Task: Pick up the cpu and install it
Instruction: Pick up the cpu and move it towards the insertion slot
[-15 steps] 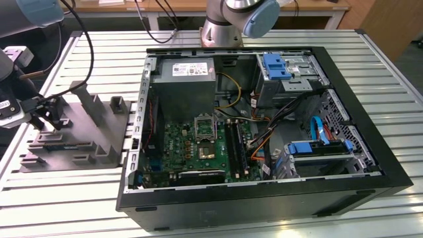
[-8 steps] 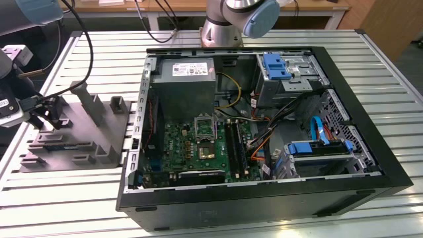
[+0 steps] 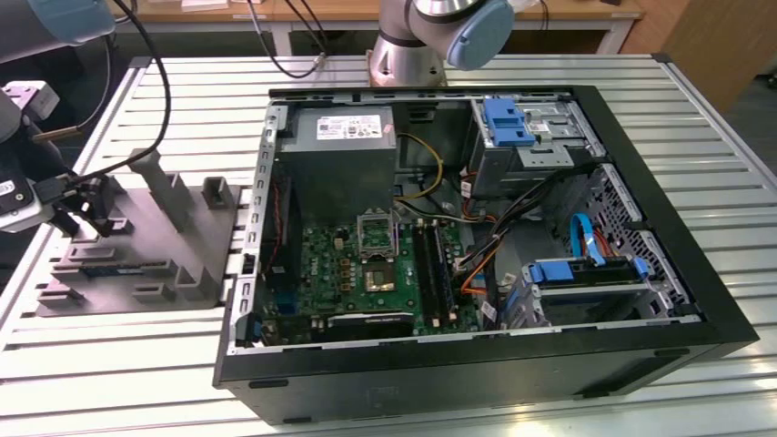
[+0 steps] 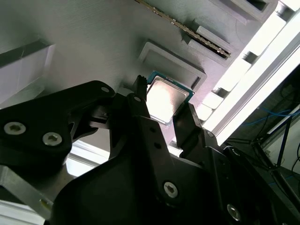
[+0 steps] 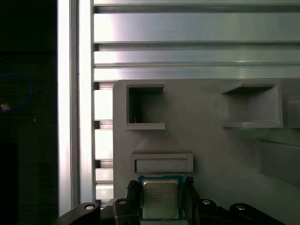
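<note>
cpu (image 5: 160, 201) in end effector (image 5: 161, 183) (at tray (image 5: 211, 140)), case (image 3: 486, 373) beside tray

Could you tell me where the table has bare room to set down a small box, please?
In the exterior view, bare table slats lie below the grey tray and between the computer case and the table's right edge. The case is crowded with cables; the tray holds posts, and the gripper holds the cpu.
</note>
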Action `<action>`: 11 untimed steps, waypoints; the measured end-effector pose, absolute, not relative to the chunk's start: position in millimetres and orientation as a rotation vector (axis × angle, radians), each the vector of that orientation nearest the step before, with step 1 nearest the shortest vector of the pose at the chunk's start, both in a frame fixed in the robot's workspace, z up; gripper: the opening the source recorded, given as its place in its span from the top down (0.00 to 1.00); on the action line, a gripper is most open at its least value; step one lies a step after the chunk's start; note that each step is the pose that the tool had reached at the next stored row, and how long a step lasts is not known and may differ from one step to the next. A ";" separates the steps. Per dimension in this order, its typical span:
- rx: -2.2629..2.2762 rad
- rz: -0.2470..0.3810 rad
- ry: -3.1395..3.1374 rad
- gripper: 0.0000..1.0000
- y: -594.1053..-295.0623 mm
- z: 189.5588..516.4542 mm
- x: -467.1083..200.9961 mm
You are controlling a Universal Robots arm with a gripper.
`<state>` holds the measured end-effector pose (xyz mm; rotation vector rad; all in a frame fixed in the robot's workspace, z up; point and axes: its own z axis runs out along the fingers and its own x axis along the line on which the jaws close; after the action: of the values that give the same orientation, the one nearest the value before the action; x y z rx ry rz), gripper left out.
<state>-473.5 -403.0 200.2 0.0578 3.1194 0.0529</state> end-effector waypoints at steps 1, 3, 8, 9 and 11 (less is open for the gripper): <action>0.058 0.053 3.119 0.53 -403.0 200.5 -473.5; 0.058 0.053 3.119 0.53 -403.0 201.0 -473.5; 0.058 0.053 3.119 0.53 -403.0 202.2 -473.5; 0.058 0.053 3.119 0.53 -403.0 202.4 -473.5; 0.058 0.053 3.119 0.53 -403.0 203.0 -473.5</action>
<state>-473.5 -403.0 203.0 0.0577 3.1194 0.0528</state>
